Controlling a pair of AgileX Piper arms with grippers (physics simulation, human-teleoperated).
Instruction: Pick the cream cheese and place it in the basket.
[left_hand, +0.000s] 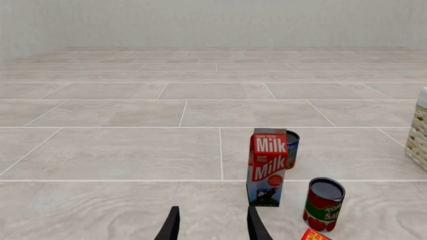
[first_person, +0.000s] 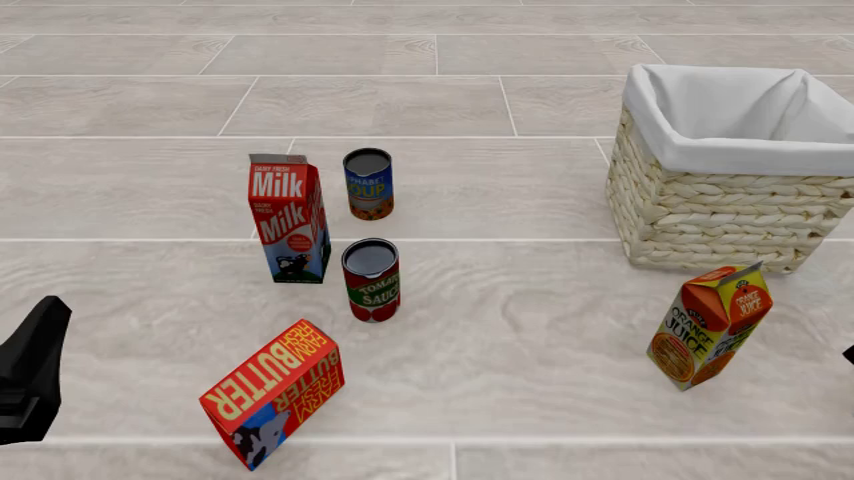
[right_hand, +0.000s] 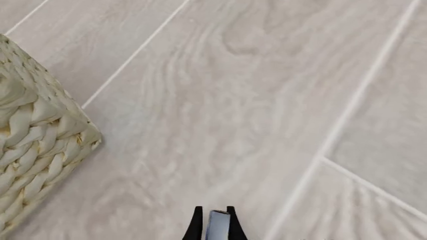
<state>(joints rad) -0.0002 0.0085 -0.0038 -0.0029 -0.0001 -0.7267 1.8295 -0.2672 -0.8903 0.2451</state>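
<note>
In the right wrist view, my right gripper (right_hand: 215, 225) is shut on a small pale blue-grey block, the cream cheese (right_hand: 219, 224), of which only a narrow face shows between the black fingers. It hangs over the tiled floor, a short way from a corner of the basket (right_hand: 33, 145). The front view shows the basket (first_person: 707, 215) at the back right, pale woven wicker with a white cloth lining; the cream cheese is out of that view. My left gripper (left_hand: 213, 227) is open and holds nothing, pointing toward the milk carton (left_hand: 268, 167).
A milk carton (first_person: 290, 220), a soup can (first_person: 368, 183) and a tomato sauce can (first_person: 371, 280) stand left of centre. A red butter box (first_person: 274, 392) lies tilted in front. An orange juice carton (first_person: 707, 325) leans before the basket.
</note>
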